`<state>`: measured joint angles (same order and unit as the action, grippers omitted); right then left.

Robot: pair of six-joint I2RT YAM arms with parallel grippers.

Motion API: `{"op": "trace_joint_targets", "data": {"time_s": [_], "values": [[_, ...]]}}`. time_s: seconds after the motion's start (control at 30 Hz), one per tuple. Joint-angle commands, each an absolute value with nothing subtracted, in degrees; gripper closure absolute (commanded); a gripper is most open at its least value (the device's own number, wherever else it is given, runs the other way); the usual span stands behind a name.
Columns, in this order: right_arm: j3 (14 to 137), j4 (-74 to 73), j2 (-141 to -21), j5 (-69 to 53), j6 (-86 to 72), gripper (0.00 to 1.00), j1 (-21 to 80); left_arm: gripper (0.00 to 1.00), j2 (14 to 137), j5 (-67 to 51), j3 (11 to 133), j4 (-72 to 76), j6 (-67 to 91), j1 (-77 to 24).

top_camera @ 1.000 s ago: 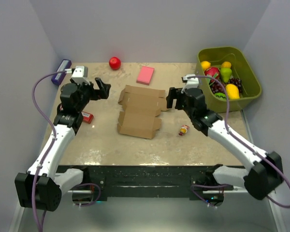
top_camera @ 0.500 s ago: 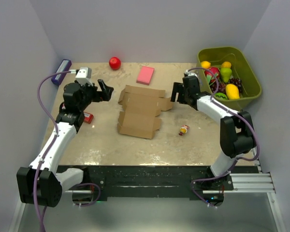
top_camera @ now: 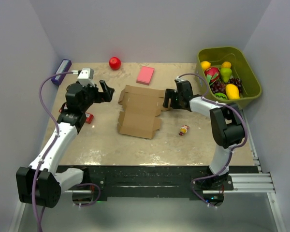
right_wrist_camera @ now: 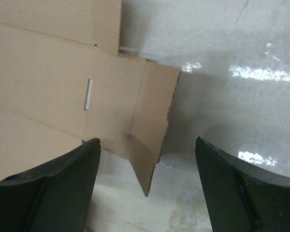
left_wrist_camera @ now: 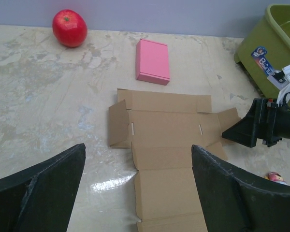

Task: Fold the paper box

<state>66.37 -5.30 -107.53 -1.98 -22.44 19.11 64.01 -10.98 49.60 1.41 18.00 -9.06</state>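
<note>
Paper box (top_camera: 139, 112) flat | top: whole outline | right wrist: flap (right_wrist_camera: 152, 108) only

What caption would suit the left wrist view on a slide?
Open left end effector above the flat paper box, right end effector beside its side flap.

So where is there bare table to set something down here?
Widest: the near strip between the paper box and the near edge of the table, left of the small colourful item. Also between the pink block and the green bin. Crowded: both flanks of the box's far half, where open jaws stand.
</note>
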Motion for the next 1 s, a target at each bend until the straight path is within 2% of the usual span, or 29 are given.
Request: {"op": "trace_joint_targets", "data": {"time_s": [0.0,0.1,0.2,0.23,0.33,0.37,0.47,0.6,0.97], "values": [[65.8,1.2,-105.9,-5.0,-22.8,0.19,18.6,0.07,60.2,-4.1,49.0,3.3,17.8,-9.5],[66.3,1.7,-107.8,-5.7,-22.7,0.25,18.1,0.08,60.3,-6.0,48.3,4.7,18.5,-9.5],[66.3,2.7,-108.5,-7.2,-22.2,0.39,17.8,0.07,61.1,-9.1,48.3,5.4,19.3,-9.5],[66.3,2.9,-108.3,-7.9,-22.0,0.52,17.8,0.07,61.3,-9.7,48.4,5.2,18.9,-9.5],[64.7,4.3,-105.4,-10.1,-21.4,0.73,17.9,0.08,62.0,-10.2,49.3,3.9,17.6,-9.5],[64.2,4.7,-104.4,-10.7,-21.3,0.84,17.9,0.08,62.1,-10.2,49.3,3.9,17.3,-9.6],[62.4,5.1,-98.8,-12.0,-20.7,1.0,17.8,0.08,63.0,-11.9,49.3,4.0,16.9,-9.8],[59.9,4.3,-89.8,-15.3,-20.7,1.0,17.8,0.05,66.7,-15.1,51.1,2.3,16.6,-9.9],[58.0,-1.4,-75.2,-19.2,-22.1,1.0,17.8,0.03,74.3,-21.4,53.7,-1.9,16.9,-9.9]]}}
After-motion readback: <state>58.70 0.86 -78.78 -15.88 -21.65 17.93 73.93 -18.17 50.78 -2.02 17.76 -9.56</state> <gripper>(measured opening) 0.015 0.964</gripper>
